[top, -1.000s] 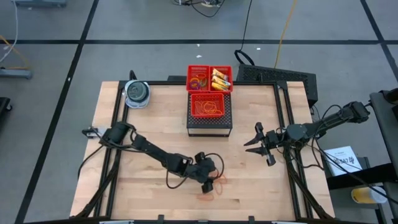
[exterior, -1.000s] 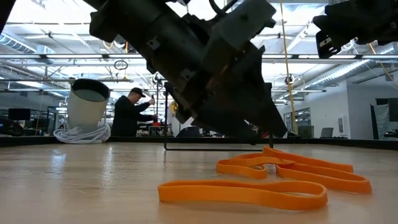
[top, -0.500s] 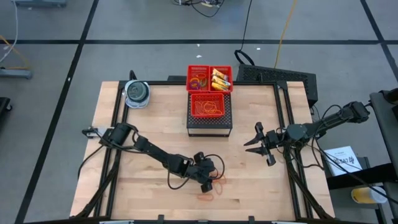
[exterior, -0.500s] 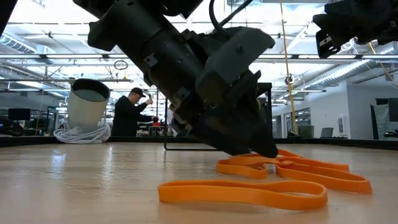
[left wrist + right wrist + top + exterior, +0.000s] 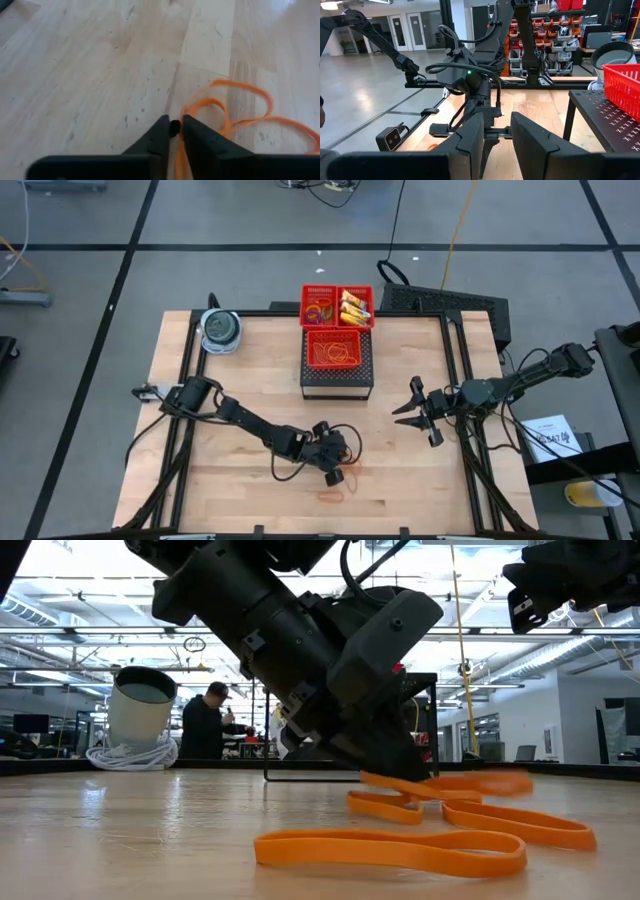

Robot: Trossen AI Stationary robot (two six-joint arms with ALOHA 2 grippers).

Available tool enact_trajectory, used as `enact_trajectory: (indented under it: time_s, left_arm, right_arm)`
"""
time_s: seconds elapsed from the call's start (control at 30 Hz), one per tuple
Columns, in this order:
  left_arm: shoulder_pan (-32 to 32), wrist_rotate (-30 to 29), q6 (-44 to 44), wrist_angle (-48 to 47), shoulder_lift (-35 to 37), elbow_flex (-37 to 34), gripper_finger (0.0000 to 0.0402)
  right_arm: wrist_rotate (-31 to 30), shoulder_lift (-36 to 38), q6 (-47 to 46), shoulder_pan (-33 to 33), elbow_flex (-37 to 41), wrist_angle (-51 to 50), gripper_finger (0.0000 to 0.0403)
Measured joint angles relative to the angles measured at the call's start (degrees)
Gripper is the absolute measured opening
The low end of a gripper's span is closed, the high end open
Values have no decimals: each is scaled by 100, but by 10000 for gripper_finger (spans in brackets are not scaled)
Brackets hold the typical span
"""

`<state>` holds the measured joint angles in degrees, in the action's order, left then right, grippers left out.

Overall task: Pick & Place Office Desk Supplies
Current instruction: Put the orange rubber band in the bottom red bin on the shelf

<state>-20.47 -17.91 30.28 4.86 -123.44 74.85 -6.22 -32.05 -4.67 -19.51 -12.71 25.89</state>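
Left tool is pinched on an orange rubber band low over the worktop; that thin pinch could slip. Right tool waits with jaws apart beside the baskets.

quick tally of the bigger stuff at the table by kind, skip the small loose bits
red baskets: 3
black stand: 1
round container: 1
robot arms: 2
total: 7
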Motion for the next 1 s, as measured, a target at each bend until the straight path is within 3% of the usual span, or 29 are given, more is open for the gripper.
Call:
enact_trajectory:
  time_s: [0.2, 0.57, 0.8, 1.0]
  left_arm:
    - [84, 385, -146, 147, 0, 0, 5]
    - [99, 595, -497, 646, 120, -4, 8]
    - [101, 560, -758, 684, 183, -4, 4]
    - [76, 538, -900, -5, 473, -4, 4]
  right_arm:
    - [-2, 0, 44, 0, 0, -40, 89]
    - [-24, 0, 44, 0, 0, -86, 89]
    - [-454, -2, 44, 2, -2, -233, 89]
    - [-428, -4, 44, 2, -4, -211, 89]
